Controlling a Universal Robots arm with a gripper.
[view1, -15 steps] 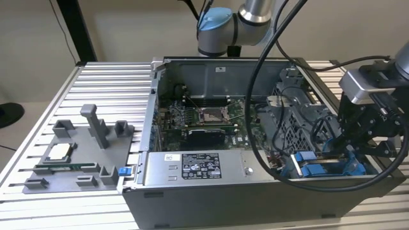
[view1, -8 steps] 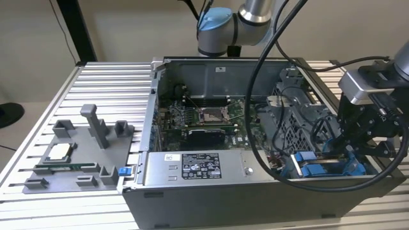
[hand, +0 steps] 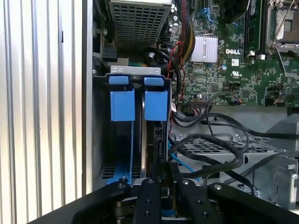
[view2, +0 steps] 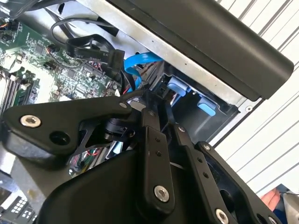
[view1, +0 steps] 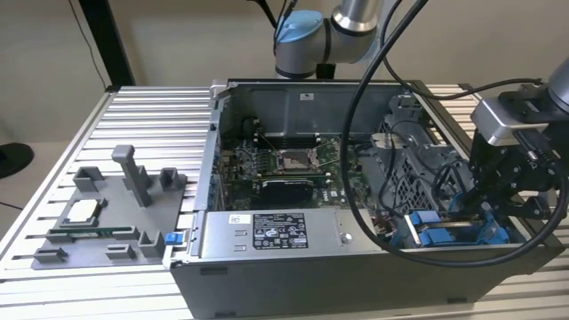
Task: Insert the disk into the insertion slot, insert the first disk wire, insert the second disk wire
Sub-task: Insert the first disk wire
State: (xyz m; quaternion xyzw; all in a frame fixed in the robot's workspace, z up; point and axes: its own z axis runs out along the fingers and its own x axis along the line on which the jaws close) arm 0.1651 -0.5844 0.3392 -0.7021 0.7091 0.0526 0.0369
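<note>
The flat silver-grey disk in its bright blue plastic frame [hand: 154, 135] sits in the drive bay at the near corner of the open grey computer case [view1: 356, 280], on the exterior view's right. The black gripper [hand: 163, 179] hangs at the disk's end, fingers drawn narrow. I cannot tell what they pinch. A flat blue wire [view2: 141, 59] curls just beside.

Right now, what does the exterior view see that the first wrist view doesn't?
The exterior view adds the grey parts tray and the robot arm reaching over the computer. The first wrist view adds the silver heatsink, seen close up. Both share the blue drive frames and the green motherboard.
</note>
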